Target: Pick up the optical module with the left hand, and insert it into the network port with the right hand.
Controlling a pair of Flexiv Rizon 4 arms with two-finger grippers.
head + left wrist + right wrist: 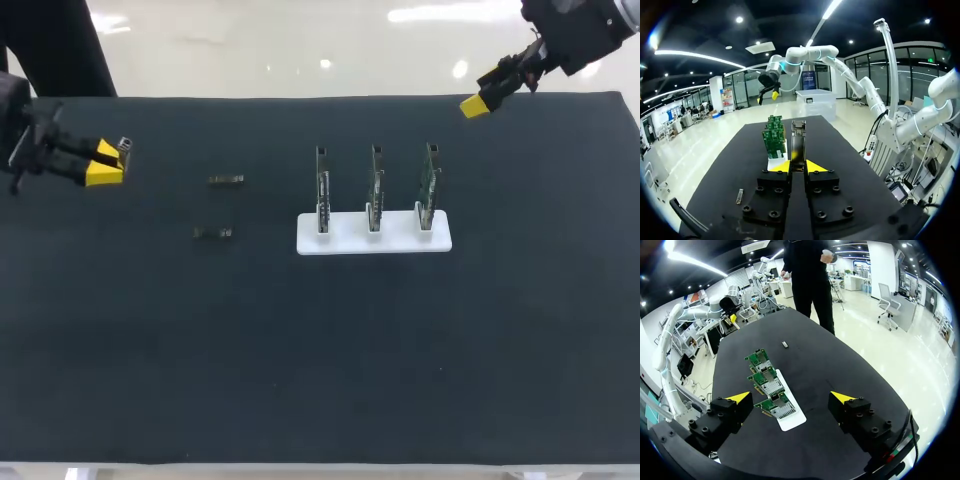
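My left gripper hovers over the table's far left, shut on a slim metal optical module. In the left wrist view the module stands upright between the yellow tips of that gripper, pointing towards the boards. Three green circuit boards with network ports stand upright in a white holder at the table's middle. My right gripper hangs open above the far right edge. In its own view the right gripper is empty, with the boards ahead of and below it.
Two more modules lie flat on the black mat left of the holder, one farther back and one nearer. One of them shows beside my left gripper. The holder's boards stand well above the mat.
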